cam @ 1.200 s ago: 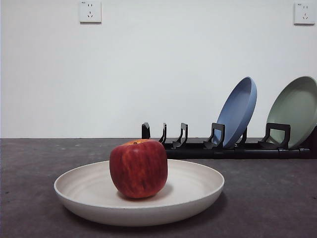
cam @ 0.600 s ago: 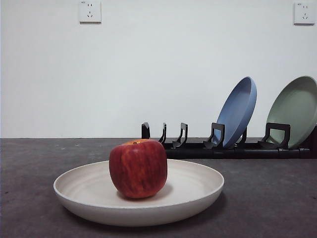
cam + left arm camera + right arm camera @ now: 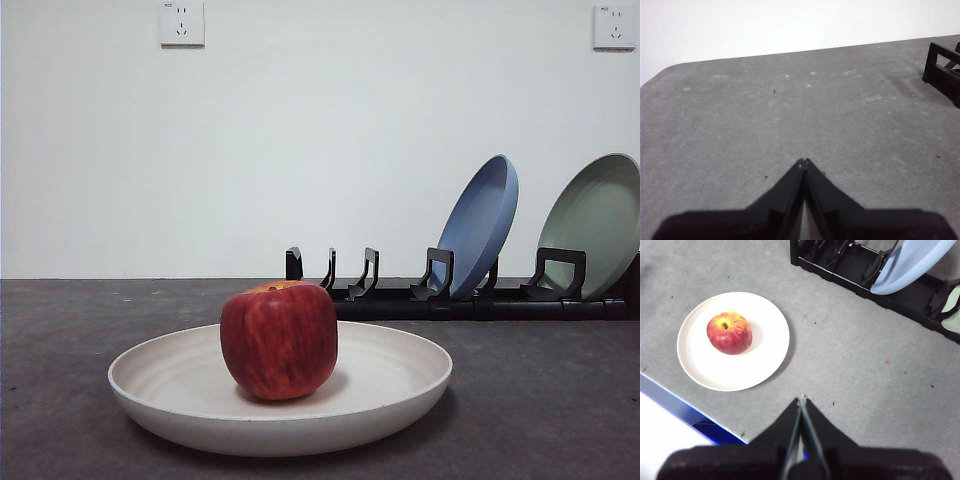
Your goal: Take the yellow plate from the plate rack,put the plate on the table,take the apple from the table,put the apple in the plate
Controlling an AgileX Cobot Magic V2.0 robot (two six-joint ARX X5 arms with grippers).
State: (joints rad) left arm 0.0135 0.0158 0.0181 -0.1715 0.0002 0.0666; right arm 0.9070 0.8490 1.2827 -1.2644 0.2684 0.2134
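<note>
Behind the yellow plate (image 3: 280, 395), on the table (image 3: 540, 400): the plate rack (image 3: 440, 296), black, holding a blue plate (image 3: 480, 225) tilted in one slot and a pale green plate (image 3: 595, 225) tilted in the slot at the far end; nearer slots bare. On the white wall, two power sockets (image 3: 182, 23). Nothing between the front camera and the plate. Resting upright inside the plate, slightly off centre: the apple (image 3: 279, 340), stem dimple up in the right wrist view (image 3: 729, 333). Well apart from plate and rack, over grey table: left gripper (image 3: 803, 162), jaws pressed together, holding nothing. High above the table, plate below and off to one side: right gripper (image 3: 801, 400), jaws likewise closed and bare. Compared with a second ago: no change in apple, plates or rack.
</note>
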